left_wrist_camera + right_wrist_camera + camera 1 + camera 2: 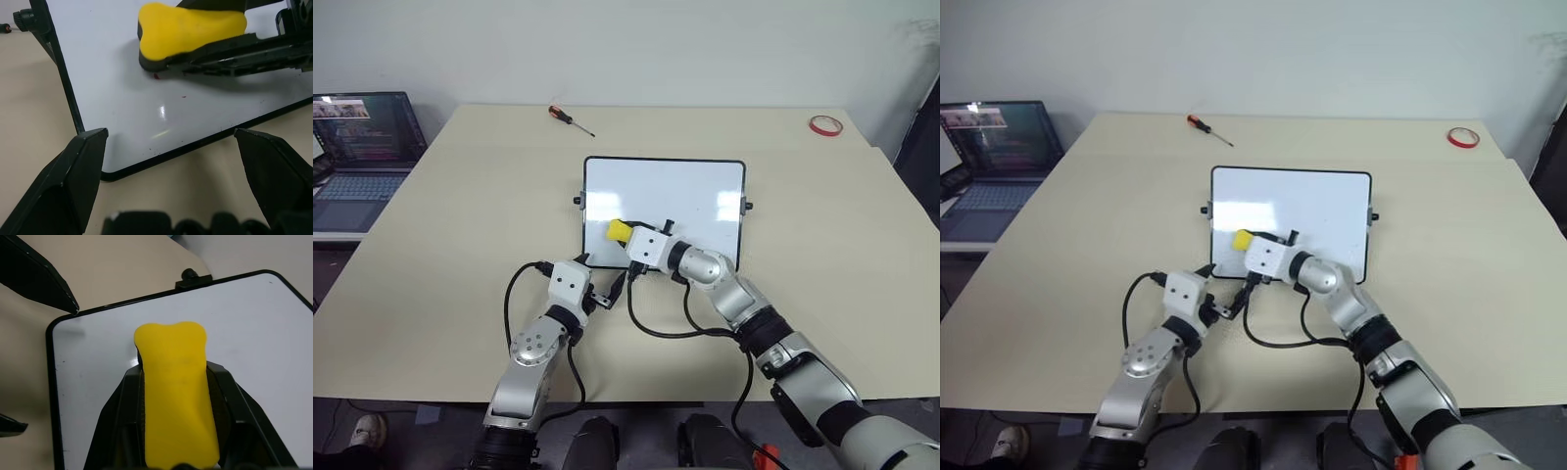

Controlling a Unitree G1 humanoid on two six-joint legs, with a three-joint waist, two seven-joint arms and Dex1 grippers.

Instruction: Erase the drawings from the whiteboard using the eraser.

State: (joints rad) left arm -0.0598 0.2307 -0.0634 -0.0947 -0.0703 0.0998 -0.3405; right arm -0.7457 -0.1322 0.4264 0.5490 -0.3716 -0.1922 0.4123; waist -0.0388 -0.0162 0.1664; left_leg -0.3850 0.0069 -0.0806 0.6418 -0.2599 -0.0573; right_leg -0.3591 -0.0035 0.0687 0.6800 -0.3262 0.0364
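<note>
The whiteboard [664, 211] lies flat mid-table, its black frame and side knobs showing. My right gripper [173, 372] is shut on the yellow eraser [620, 231], whose dark underside presses on the board's near-left area. In the left wrist view a tiny red trace of the drawings [156, 76] peeks out under the eraser's [190, 27] edge; the rest of the board looks blank white. My left gripper [605, 286] stands open just off the board's near-left corner, its fingers [83, 161] spread either side of that corner and touching nothing.
An open laptop [362, 147] sits on a side surface at far left. An orange-handled screwdriver [570, 118] lies at the table's back and a red tape ring [824, 124] at the back right. Black cables loop on the table [431, 255] near both wrists.
</note>
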